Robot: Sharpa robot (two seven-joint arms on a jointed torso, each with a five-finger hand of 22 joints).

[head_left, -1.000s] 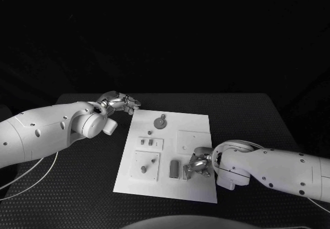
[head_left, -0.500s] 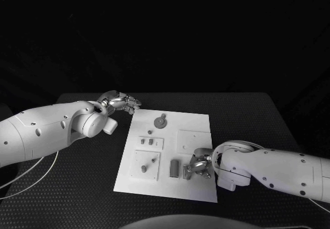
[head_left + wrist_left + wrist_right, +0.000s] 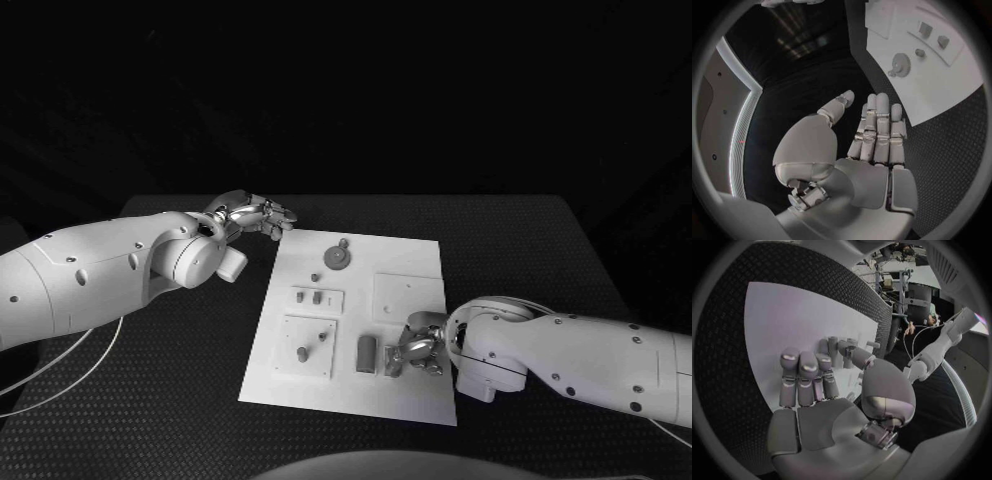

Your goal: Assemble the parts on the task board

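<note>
Right hand point(image 3: 418, 350) first: its fingers point(image 3: 804, 371) are curled down over the near part of the board point(image 3: 411, 285), with the thumb coming round toward an upright grey block point(image 3: 391, 360) just beside them. From the head view the fingertips sit against or right at that block, but whether they actually pinch it I cannot tell; the right wrist view shows small pegs point(image 3: 842, 347) just past the fingertips and no clear grip. A second block point(image 3: 366, 352) stands next to the first, a little toward the robot's left. Out from there, on the left half of the board, a peg point(image 3: 302, 353) stands in its square plate, two small pieces point(image 3: 307, 296) sit in the plate beyond, and the gear point(image 3: 335, 258) lies at the far end. Left hand point(image 3: 257, 214) now: it hovers off the board's far left corner, fingers point(image 3: 878, 125) straight and close together, thumb apart, holding nothing. My read is that the step in hand is the right hand's pick of a block at the near edge, with most of the assembly not yet done. The next move calls for a firm pinch on that one block without knocking its neighbour, then a straight lift.
</note>
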